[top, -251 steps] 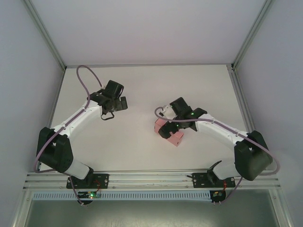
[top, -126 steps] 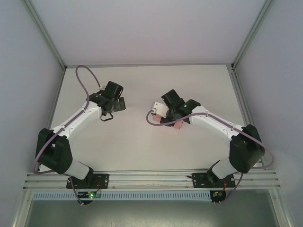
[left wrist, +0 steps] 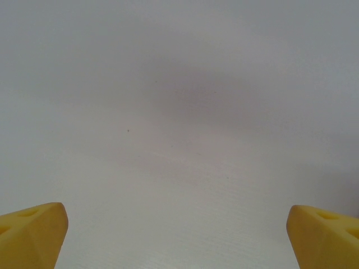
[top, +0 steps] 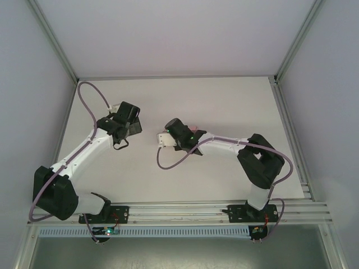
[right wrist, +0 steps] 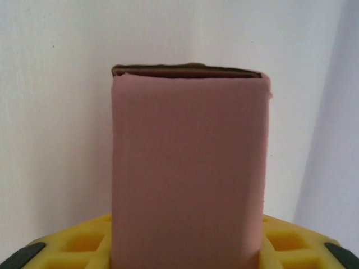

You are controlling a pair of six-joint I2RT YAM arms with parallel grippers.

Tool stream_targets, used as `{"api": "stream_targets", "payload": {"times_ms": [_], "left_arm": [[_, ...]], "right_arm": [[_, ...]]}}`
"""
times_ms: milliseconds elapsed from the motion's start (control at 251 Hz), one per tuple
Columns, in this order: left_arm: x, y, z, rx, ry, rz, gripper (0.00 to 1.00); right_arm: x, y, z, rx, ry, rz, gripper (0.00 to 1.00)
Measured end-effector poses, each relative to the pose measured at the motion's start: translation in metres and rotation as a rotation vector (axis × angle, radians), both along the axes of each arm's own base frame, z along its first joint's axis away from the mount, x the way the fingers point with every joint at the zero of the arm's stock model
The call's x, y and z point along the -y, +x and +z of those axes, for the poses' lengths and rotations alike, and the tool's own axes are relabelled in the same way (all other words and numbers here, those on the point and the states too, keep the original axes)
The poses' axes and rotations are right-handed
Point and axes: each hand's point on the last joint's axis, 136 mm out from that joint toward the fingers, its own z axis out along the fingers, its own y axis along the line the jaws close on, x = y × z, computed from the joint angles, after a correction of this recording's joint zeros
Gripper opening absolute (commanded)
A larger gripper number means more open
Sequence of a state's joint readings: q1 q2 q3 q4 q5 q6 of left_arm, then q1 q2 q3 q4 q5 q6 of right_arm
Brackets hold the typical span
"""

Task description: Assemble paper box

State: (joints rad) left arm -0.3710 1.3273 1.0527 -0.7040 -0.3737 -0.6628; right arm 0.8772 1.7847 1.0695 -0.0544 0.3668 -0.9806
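Right gripper (right wrist: 188,249) clamps its yellow fingers (right wrist: 78,244) on the pink paper box (right wrist: 188,168), which sticks straight out past them over the middle of the white table (top: 224,101), and slightly farther back, toward the left edge, the left gripper (left wrist: 179,238) hangs spread wide over bare tabletop.

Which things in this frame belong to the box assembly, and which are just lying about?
Belongs to the job:
pink rectangular cardboard box, clamped in the right hand
left hand, open, holding nothing

Not the job (fixtures only):
white table
purple cables
aluminium front rail
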Motion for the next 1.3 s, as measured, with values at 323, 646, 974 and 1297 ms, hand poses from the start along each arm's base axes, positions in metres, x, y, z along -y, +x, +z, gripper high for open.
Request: {"api": "stream_targets", "payload": {"times_ms": [323,646,974,1297], "left_arm": [[-0.002,-0.001,-0.001,0.002,0.008,-0.002,1.0],[-0.015,0.009,0.026,0.17,0.072,-0.015,1.0],[-0.065,0.017,-0.028,0.288,0.28,-0.027,1.0],[-0.077,0.045,-0.069,0.364,0.271,-0.131,1.0]], "right_arm": [[0.009,-0.038,-0.009,-0.063,0.036,-0.002,0.98],[0.03,-0.055,0.105,-0.055,0.39,-0.052,0.98],[0.28,0.009,0.108,0.255,1.03,-0.927,0.98],[0.332,-0.005,0.03,0.319,1.199,-1.151,0.98]]}}
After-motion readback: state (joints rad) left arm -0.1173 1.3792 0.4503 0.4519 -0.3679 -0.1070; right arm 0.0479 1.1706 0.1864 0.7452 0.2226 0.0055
